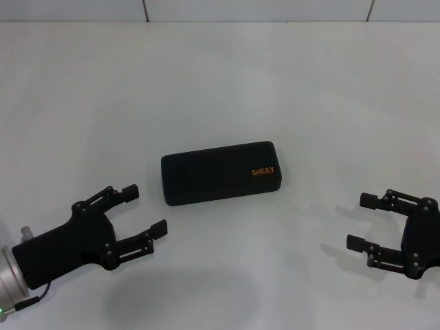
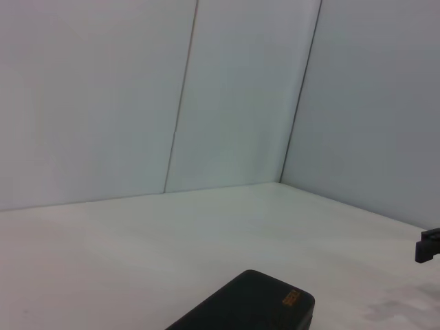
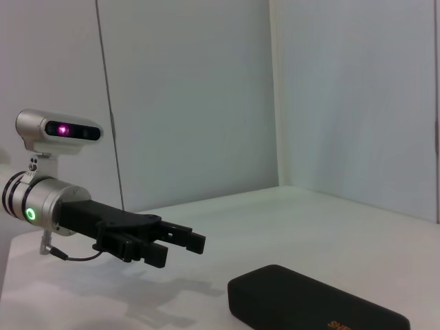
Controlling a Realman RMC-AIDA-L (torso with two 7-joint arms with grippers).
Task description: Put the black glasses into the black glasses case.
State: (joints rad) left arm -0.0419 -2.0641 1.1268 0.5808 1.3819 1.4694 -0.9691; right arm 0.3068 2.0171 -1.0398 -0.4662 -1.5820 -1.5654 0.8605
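Black glasses case (image 1: 221, 172) lies closed mid-bench, long axis left-right, btwn both arms. Left gripper (image 1: 146, 210) nearer, right gripper (image 1: 361, 221) farther; both jaws apart, empty. Glasses not visible.

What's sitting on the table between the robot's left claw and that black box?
Nothing. In the head view, only bare white table separates the open left claw from the closed black glasses case.

Bright, even overhead light; soft faint shadows on white table (image 1: 220, 82); no glare; focus sharp.
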